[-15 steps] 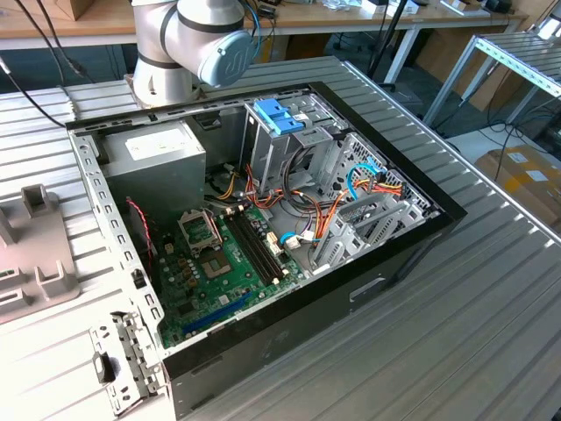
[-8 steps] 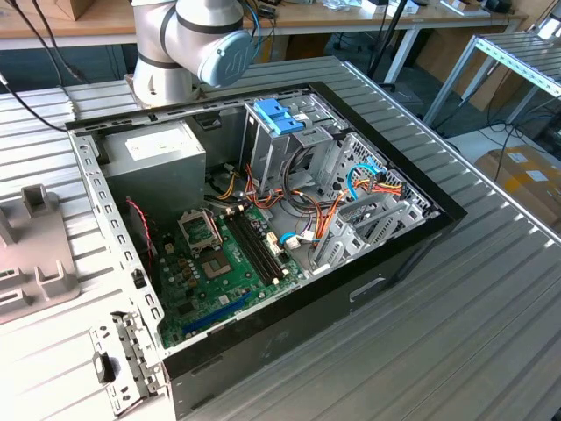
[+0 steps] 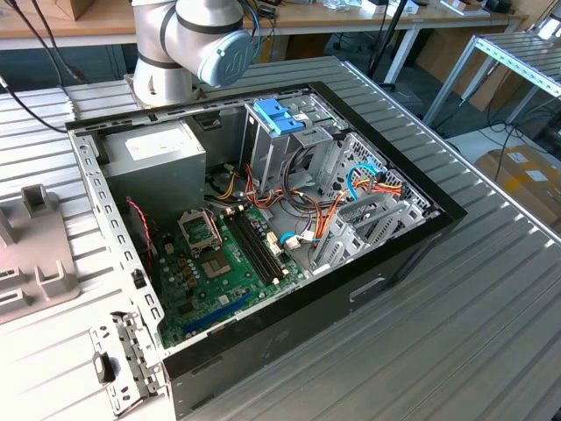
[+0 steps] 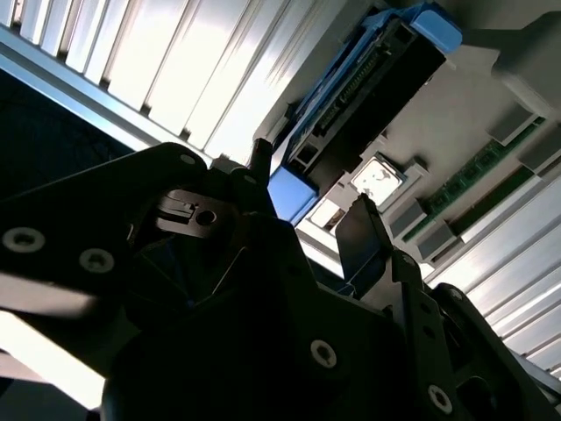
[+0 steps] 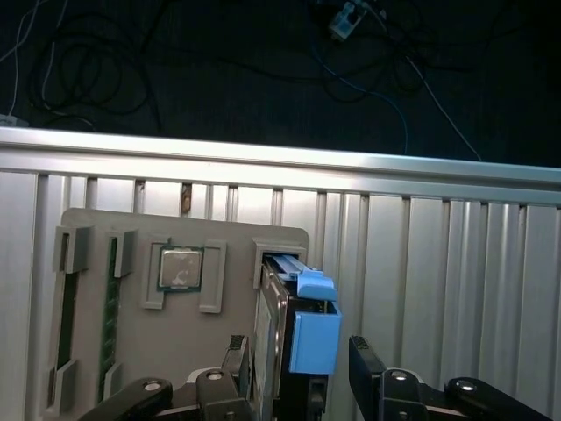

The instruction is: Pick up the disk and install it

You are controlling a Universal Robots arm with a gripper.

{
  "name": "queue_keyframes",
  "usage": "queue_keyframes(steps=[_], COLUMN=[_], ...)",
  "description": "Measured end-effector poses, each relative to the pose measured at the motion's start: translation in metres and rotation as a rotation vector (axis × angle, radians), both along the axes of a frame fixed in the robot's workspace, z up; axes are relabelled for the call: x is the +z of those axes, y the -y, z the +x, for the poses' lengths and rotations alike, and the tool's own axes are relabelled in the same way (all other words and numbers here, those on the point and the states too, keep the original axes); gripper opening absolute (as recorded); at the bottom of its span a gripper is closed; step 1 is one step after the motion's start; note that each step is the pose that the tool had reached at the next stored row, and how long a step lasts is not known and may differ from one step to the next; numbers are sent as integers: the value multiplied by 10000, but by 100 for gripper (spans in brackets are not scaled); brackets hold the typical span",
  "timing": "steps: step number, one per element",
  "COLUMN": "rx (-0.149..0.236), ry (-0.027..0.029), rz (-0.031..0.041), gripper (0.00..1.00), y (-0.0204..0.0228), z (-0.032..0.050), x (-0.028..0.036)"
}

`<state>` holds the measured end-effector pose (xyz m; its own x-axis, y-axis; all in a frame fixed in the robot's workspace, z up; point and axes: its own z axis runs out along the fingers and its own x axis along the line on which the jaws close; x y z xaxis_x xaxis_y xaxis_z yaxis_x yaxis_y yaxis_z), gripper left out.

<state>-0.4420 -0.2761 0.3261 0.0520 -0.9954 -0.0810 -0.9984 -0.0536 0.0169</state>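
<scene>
The disk (image 5: 273,320) stands on edge in a slot of a grey holder tray (image 5: 131,232), with blue plastic tabs on its side. My gripper (image 5: 298,361) is open and straddles the disk's near end, one dark finger (image 5: 237,355) on each side, with a small gap between the disk and the far finger. In the second wrist view the disk (image 4: 368,88) shows its dark connector edge and blue tabs, with the gripper (image 4: 308,186) open around its lower blue tab. The holder tray (image 3: 35,254) lies at the exterior view's left edge.
The open computer case (image 3: 263,219) lies on the ribbed metal table (image 3: 491,316), with a drive cage with light-blue handles (image 3: 280,118), a grey power-supply box (image 3: 158,153) and loose cables inside. The tray also holds a processor chip (image 5: 181,267) and a memory stick (image 5: 110,307). The table edge (image 5: 280,158) runs just beyond the tray.
</scene>
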Motion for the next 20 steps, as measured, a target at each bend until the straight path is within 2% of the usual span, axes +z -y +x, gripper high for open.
queue_keyframes(steps=[9, 20], rx=[-94, -165], ry=[0, -2], rz=[-3, -13], gripper=[57, 57], y=[0, -1], z=[-24, -38], x=[-65, -115])
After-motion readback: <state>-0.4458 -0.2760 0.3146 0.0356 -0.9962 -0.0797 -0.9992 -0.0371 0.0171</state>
